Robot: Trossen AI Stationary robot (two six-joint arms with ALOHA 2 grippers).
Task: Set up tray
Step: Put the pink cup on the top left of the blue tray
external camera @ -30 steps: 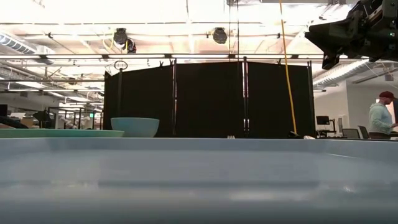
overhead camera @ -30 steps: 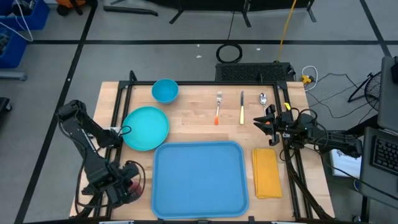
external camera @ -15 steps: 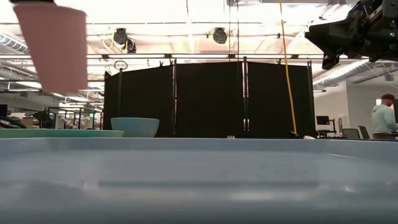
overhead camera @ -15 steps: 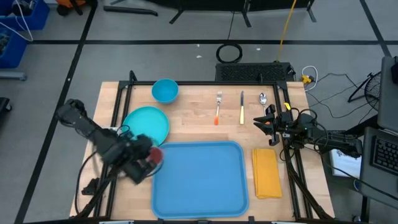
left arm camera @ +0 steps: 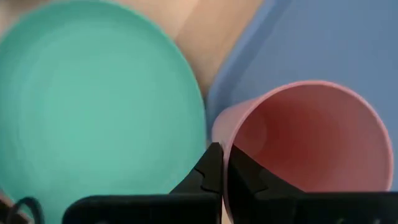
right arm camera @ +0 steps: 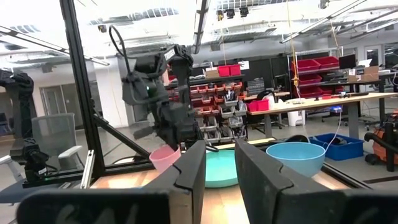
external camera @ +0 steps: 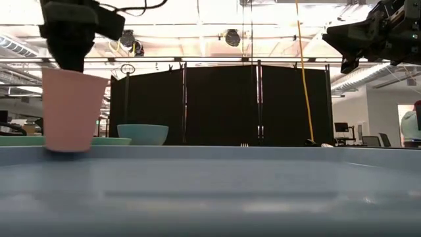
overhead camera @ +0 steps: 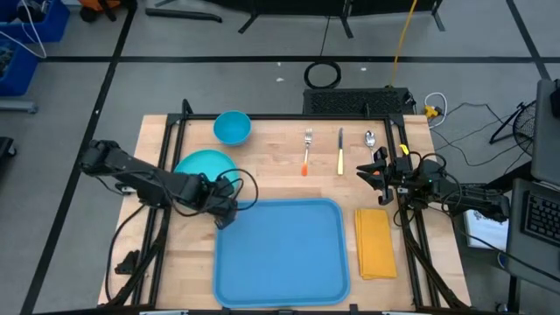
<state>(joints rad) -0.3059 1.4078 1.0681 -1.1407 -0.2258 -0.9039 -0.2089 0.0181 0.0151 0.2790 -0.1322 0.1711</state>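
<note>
Left end effector (overhead camera: 224, 210) carried a pink cup (external camera: 68, 108) over the tray's (overhead camera: 280, 254) corner.

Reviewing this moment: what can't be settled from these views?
- Whether the pink cup touches the tray: in the low view the cup's base is in sight, but its height over the tray is hard to judge; in the high view the left hand covers the cup.

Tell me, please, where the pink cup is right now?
The pink cup hangs in the left gripper over the tray's far-left corner, beside the teal plate.
</note>
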